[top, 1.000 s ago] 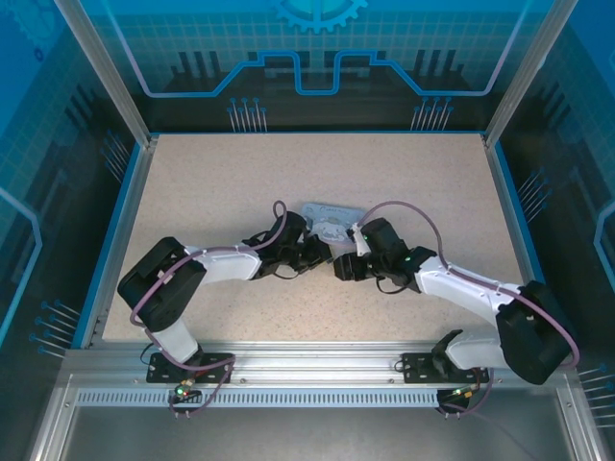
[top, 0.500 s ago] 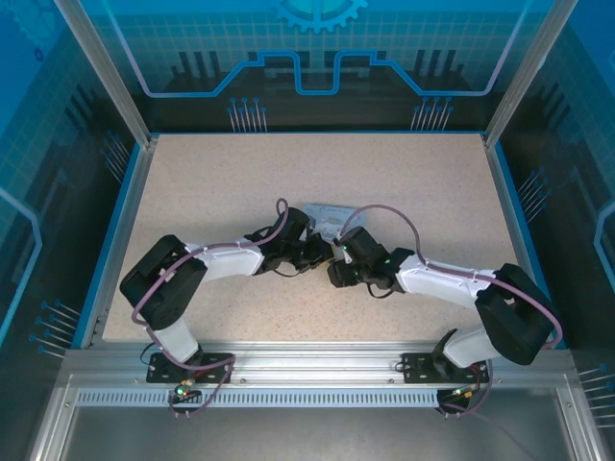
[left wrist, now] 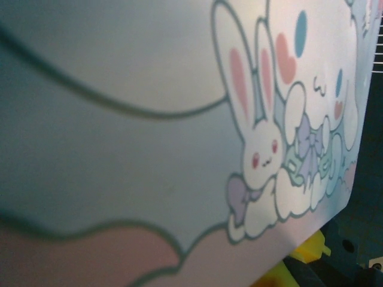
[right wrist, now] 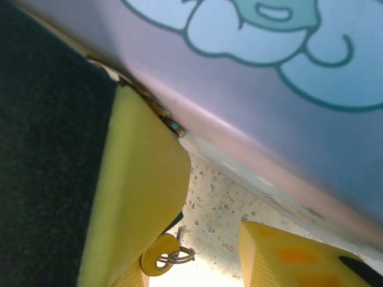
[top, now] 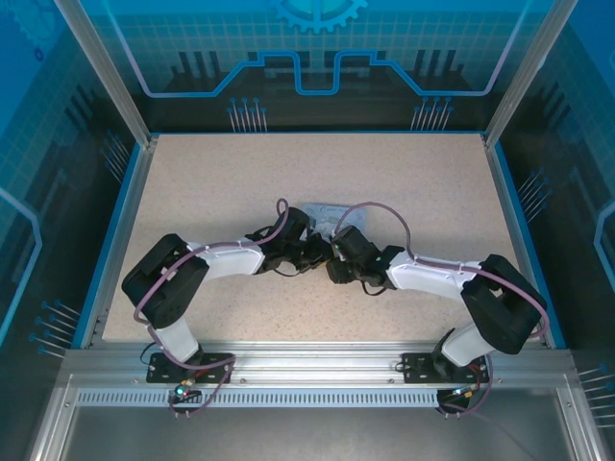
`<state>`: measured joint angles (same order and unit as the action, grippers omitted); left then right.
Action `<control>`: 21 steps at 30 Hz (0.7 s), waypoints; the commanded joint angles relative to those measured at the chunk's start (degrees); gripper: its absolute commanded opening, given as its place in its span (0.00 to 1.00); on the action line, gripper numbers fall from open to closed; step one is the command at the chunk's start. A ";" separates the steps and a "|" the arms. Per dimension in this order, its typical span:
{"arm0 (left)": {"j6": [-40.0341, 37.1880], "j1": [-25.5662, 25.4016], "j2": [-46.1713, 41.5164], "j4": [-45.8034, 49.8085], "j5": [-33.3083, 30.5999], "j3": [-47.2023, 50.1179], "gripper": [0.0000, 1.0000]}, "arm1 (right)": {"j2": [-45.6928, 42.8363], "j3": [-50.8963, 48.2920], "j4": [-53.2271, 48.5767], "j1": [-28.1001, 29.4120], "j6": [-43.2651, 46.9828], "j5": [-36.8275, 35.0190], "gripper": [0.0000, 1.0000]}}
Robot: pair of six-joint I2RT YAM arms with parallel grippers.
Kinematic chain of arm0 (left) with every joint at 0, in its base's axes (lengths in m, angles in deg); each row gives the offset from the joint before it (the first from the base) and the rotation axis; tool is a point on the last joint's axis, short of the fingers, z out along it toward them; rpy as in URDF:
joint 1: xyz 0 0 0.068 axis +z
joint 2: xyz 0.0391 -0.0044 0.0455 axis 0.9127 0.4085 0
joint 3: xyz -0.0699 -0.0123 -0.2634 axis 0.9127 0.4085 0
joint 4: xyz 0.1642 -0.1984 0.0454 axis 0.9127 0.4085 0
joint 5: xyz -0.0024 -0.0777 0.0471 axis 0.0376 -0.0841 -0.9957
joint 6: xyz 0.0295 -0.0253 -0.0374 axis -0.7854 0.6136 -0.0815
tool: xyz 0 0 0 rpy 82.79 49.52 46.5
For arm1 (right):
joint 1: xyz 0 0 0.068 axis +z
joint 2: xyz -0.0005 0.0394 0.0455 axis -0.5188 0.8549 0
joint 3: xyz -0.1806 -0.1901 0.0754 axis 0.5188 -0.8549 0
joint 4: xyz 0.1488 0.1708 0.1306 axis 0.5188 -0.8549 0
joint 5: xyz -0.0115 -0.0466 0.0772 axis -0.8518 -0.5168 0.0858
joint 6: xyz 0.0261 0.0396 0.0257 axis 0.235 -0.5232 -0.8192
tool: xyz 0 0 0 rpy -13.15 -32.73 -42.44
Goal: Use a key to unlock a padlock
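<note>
Two arms meet at the middle of the speckled table (top: 240, 182), beside a pale rectangular box (top: 325, 212) printed with cartoon rabbits. Left gripper (top: 313, 254): closed; what it grips cannot be told. Right gripper (right wrist: 203, 197): ridged yellow pads apart, nothing clamped. The padlock (right wrist: 172, 125), a brassy-blue speck, sits against the box's edge, touching one pad. A round yellow tag (right wrist: 157, 258) on a wire ring lies by that pad.

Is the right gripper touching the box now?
Cannot tell. In the right wrist view a yellow finger reaches up to the box edge, but small metal parts sit at the meeting spot, so neither contact nor gap shows plainly.
</note>
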<state>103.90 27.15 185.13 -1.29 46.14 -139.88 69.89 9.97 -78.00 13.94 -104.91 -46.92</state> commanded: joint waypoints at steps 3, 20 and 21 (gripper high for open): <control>1.69 0.07 0.81 -1.38 3.80 -1.54 0.00 | 0.95 1.80 2.15 0.60 -1.78 -3.39 0.27; 1.64 0.16 1.42 -2.45 3.36 -0.74 0.00 | -5.01 -4.07 11.13 -7.55 -2.41 22.05 0.00; 1.65 0.18 1.44 -2.50 3.34 -0.74 0.00 | -5.17 -3.92 10.83 -7.62 -2.25 22.00 0.03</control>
<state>104.33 27.36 185.85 -4.26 47.08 -140.10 66.57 6.10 -72.01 7.56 -106.09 -31.67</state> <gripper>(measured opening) 0.114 0.085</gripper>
